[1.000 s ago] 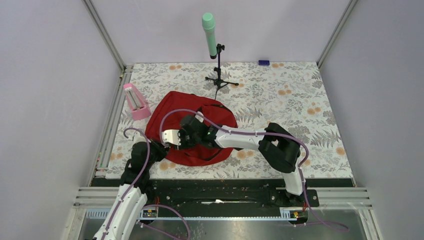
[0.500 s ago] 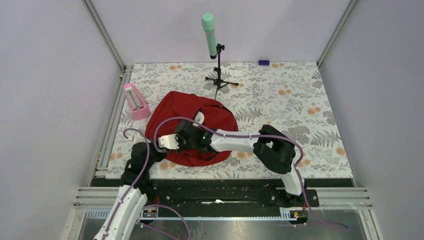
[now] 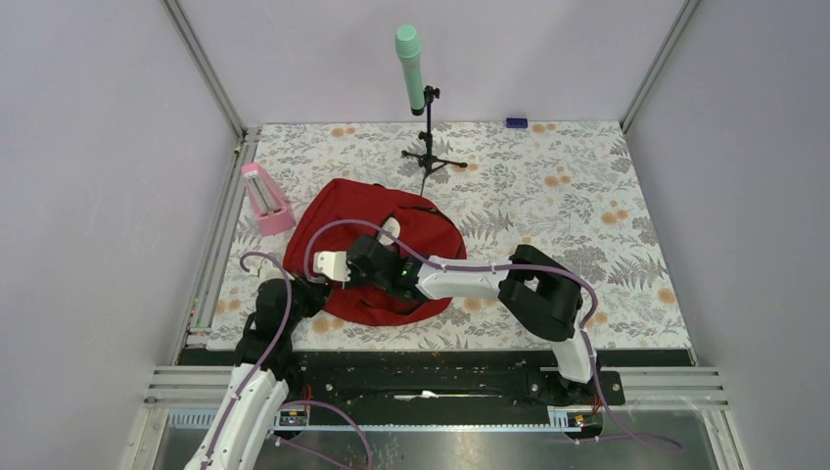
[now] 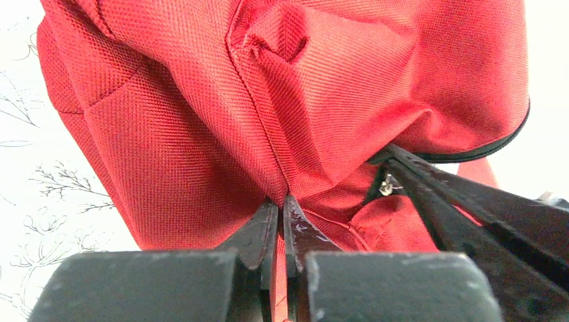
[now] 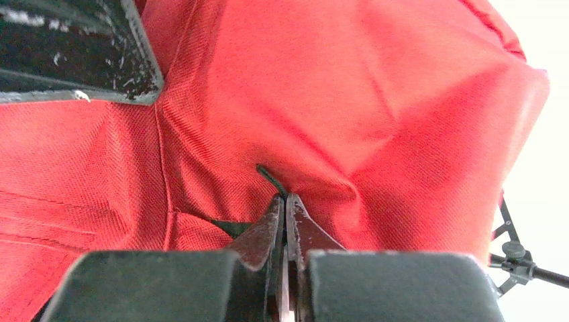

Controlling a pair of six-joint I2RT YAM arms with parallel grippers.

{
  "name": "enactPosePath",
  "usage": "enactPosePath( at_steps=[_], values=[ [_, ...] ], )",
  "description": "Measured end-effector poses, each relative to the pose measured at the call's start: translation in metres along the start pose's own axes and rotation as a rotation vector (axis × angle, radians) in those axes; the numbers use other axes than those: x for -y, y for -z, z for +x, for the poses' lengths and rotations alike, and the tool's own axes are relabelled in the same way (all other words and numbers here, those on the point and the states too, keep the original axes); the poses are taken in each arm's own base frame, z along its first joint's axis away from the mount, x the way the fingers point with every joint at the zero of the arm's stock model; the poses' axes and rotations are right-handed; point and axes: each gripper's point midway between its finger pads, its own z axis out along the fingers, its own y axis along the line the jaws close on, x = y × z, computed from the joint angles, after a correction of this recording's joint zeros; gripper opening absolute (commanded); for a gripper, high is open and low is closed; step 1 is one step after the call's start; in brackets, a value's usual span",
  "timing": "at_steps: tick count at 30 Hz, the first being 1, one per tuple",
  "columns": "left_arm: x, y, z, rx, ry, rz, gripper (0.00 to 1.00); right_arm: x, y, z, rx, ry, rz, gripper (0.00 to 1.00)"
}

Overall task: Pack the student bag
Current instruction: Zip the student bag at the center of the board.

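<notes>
The right arm has moved its wrist a little toward the table's far side over the student bag [image 3: 377,211], and its claw has closed. At the table's [image 3: 558,196] left side, a pink holder [image 3: 266,200] stands just beside the bag. The left claw [image 4: 282,201] is pressed together on a fold of red fabric at the bag's near-left edge. The bag lies left of centre. The right claw [image 5: 283,198] pinches the bag at a small black tab [image 5: 268,178]. Behind the bag, a green microphone [image 3: 410,67] stands on a tripod.
</notes>
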Motion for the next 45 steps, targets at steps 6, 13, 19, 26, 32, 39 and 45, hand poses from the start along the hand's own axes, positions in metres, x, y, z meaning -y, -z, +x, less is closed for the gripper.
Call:
enactPosePath(
  at_steps=[6,13,19,26,32,39,45],
  values=[
    [0.001,0.001,-0.001,0.006,0.003,-0.001,0.0,0.024,0.03,-0.027,0.11,-0.162,0.029,0.0],
    [0.013,0.005,-0.01,0.035,0.011,0.036,0.0,0.038,0.053,-0.039,0.178,-0.305,0.051,0.0],
    [0.018,0.009,-0.016,0.066,0.023,0.055,0.0,0.049,0.051,-0.018,0.173,-0.421,0.088,0.0],
    [0.029,0.016,-0.024,0.089,0.035,0.081,0.0,0.06,0.074,-0.023,0.253,-0.515,0.122,0.0],
    [0.036,0.02,-0.03,0.099,0.036,0.098,0.0,0.067,0.088,-0.029,0.31,-0.568,0.147,0.0],
    [0.04,0.022,-0.033,0.105,0.039,0.106,0.0,0.072,0.099,-0.033,0.356,-0.598,0.168,0.0],
    [0.046,0.028,-0.039,0.116,0.006,0.112,0.34,0.075,0.106,-0.042,0.37,-0.593,0.136,0.0]
  ],
)
